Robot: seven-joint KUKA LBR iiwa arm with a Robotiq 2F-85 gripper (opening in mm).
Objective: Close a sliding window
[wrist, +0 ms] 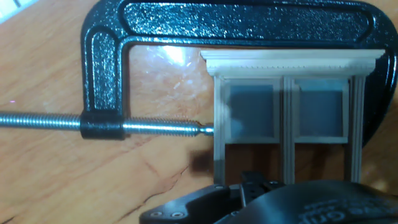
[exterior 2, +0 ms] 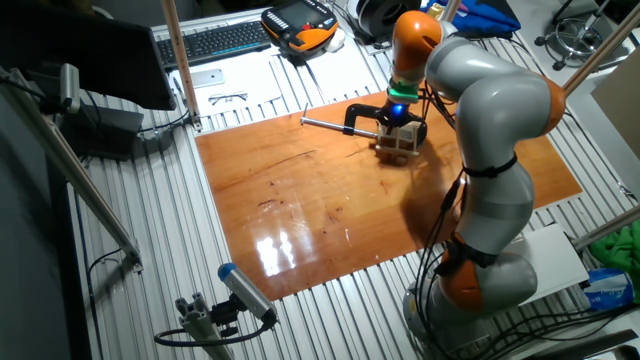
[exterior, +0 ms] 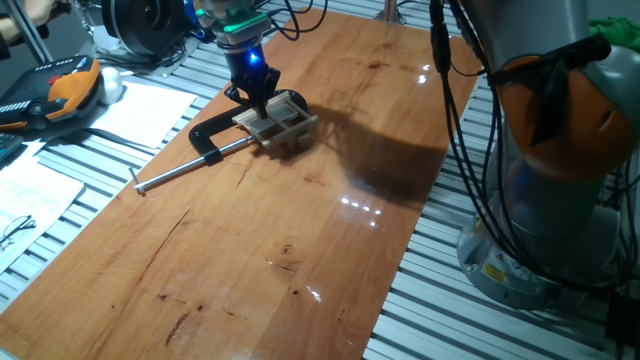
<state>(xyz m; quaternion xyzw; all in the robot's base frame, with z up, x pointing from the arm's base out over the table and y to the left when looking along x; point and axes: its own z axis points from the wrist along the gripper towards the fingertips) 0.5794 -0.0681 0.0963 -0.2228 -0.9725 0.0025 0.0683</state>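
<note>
Pale bare wood, that's the window [wrist: 285, 112]: a little rectangular frame with two panes split by thin bars and a ridged cornice on top, squeezed side to side by a black C-clamp [wrist: 112, 68] with a pebbly cast finish and a threaded steel screw butting its left post. It sits near the far end of the glossy orange-brown board. The hand [exterior: 255, 97] is right down on it, its fingers shut, but I can't tell whether they're pinched on anything (the hand view only shows a dark lump at the bottom edge). Risk as I see it: pushing off-axis could jam the sash in its track, or too much force could skid the frame out from under the screw tip.
</note>
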